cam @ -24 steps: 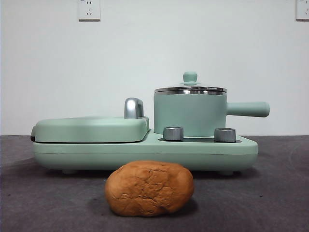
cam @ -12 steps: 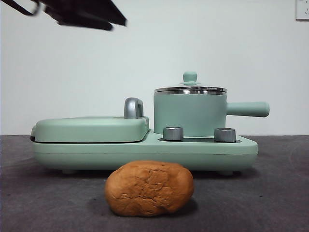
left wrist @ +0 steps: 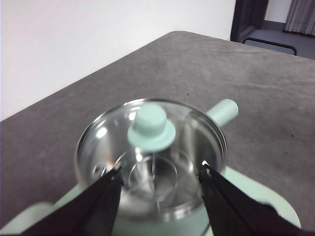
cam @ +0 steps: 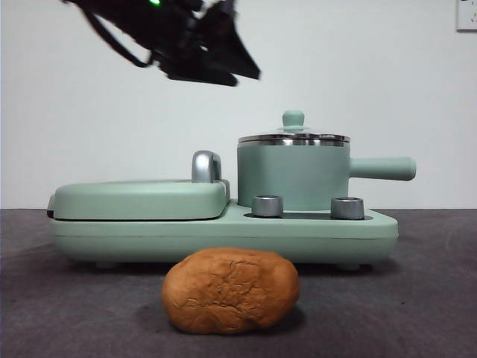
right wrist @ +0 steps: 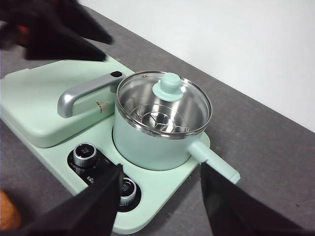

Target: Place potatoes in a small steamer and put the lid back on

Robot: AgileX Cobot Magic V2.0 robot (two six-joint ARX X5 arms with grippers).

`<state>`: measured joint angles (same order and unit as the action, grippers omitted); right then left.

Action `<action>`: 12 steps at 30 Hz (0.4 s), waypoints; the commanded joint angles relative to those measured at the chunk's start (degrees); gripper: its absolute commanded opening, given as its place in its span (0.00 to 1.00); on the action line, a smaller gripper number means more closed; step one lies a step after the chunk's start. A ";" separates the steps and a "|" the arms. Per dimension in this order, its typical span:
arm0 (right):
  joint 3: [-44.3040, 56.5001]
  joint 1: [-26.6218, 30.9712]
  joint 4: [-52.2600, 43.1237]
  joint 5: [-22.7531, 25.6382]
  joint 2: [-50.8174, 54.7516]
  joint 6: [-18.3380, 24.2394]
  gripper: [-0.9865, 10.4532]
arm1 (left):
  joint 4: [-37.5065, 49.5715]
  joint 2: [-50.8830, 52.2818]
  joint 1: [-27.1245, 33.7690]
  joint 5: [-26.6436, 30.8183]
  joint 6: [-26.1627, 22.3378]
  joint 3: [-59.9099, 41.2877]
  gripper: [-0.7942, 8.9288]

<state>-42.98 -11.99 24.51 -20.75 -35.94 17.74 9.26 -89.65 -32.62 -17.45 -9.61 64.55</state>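
Observation:
The orange-brown bread roll [cam: 231, 291] lies on the dark table in front of the cooker; one edge of it shows in the right wrist view [right wrist: 7, 212]. The mint-green steamer [cam: 294, 177] stands on the cooker base, its side handle [cam: 384, 168] pointing right. The glass lid [cam: 294, 138] sits on it, with its green knob [left wrist: 151, 129] on top. My left gripper [cam: 242, 71] hangs open, high and to the left of the pot. In its own view the left gripper [left wrist: 160, 172] looks down on the lid without touching it. My right gripper [right wrist: 160, 196] is open and empty, well above the cooker.
The flat mint-green griddle [cam: 141, 198] with a steel handle [cam: 206, 165] fills the left half of the cooker base [cam: 223, 235]. Two steel knobs [cam: 268, 206] [cam: 347, 208] stand in front of the pot. The left arm [right wrist: 54, 29] shows dark above the griddle.
The left arm came in from the top left and has moved right and lower, toward the pot's lid. The bread roll, pot and lid have not moved.

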 commanded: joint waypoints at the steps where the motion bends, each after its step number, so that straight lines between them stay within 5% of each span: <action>1: -1.01 -0.26 -0.39 0.22 -0.31 -0.81 0.31 | -0.09 -5.49 -1.25 0.11 0.33 5.88 0.34; 12: -1.01 -0.26 0.02 0.22 -0.28 -0.81 0.31 | -3.74 -17.81 -2.78 1.36 2.60 20.85 0.34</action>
<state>-42.98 -11.99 24.77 -20.75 -35.94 17.72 5.08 -105.82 -34.81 -16.27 -8.03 83.53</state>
